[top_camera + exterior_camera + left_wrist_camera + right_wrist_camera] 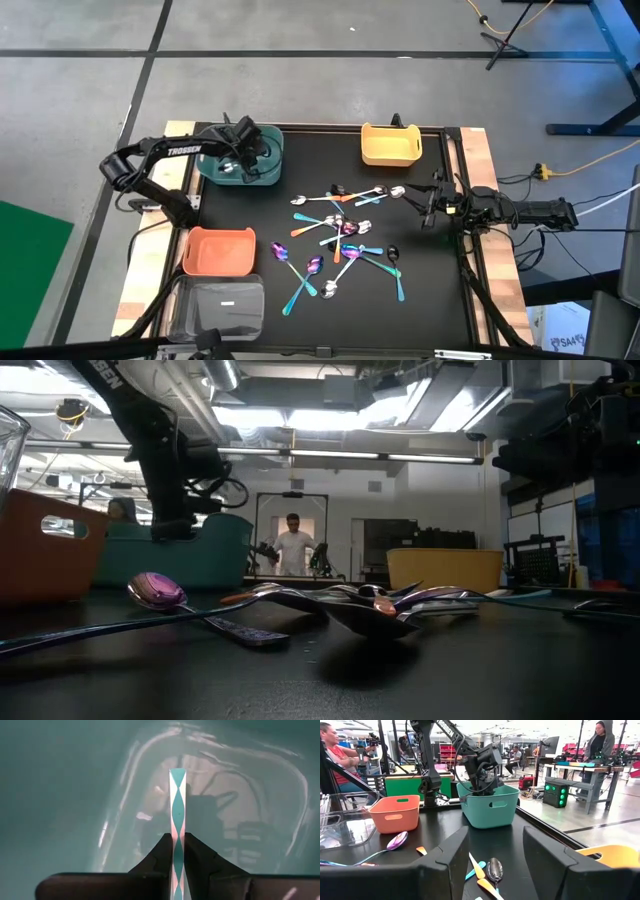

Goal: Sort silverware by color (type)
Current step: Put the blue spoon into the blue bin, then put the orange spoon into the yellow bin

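Note:
My left gripper [238,160] reaches down into the teal bin [272,150] at the table's far left and is shut on a thin, shiny spoon [177,795] that mirrors the bin's teal. A silver piece [228,169] lies on the bin's floor. Several spoons [345,235] in silver, black, teal, purple and copper lie scattered flat on the black mat at the table's middle. My right gripper [425,205] waits open at the table's right edge, level, facing the heap, with nothing between its fingers [462,845]. My left gripper pinches the spoon's narrow handle [177,827] between its two fingers, edge-on to the wrist view. The fingers slant down from above into the teal bin. The handle sticks out ahead of the fingertips toward the bin's floor; whether its end touches, I cannot tell.
A yellow bin [390,148] stands at the far middle, an orange bin [218,252] at the near left and a clear bin [215,305] in front of it. Bare mat lies between the heap and the left bins. People stand in the room beyond the table.

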`<state>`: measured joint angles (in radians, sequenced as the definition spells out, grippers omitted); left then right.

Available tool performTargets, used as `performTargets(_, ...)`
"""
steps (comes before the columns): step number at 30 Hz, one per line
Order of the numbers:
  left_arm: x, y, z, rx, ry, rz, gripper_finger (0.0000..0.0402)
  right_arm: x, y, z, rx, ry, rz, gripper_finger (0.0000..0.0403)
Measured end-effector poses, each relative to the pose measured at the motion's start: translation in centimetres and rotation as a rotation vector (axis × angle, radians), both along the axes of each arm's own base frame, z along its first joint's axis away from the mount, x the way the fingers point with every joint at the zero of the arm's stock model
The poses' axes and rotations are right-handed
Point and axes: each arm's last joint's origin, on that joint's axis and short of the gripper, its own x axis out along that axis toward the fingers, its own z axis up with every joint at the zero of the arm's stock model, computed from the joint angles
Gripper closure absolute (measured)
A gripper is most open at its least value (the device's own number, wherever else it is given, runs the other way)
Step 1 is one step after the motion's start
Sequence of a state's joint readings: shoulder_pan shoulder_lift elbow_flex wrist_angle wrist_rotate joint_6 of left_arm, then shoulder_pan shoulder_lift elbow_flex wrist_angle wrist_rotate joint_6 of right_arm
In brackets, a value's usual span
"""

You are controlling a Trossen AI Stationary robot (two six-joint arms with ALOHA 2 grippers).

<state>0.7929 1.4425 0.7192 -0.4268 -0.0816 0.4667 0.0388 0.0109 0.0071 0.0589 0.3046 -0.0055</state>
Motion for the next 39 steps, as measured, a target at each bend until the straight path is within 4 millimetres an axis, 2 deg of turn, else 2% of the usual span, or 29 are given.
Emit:
performTargets(17, 0.0, 0.0, -0.2, 0.016, -0.002, -0.008, 0.0372, 0.0, 0.0, 0.0, 0.0, -0.001, -0.001, 0.0228)
performTargets(28, 0.1, -0.2, -0.2, 0.016, -0.002, -0.014, 0.0298, 0.0, 0.0, 0.1, 0.001, -0.012, -0.005, 0.0228)
performTargets(33, 0.5, -0.2, 0.2, 0.028, -0.001, -0.014, 0.0285, -0.1, 0.0, 1.1, 0.006, -0.121, -0.007, 0.0228)
performTargets(39, 1.1, -0.2, 2.1, 0.075, -0.062, -0.013, 0.0283, -0.4, 0.0, 2.3, 0.011, -0.249, -0.006, 0.0228)
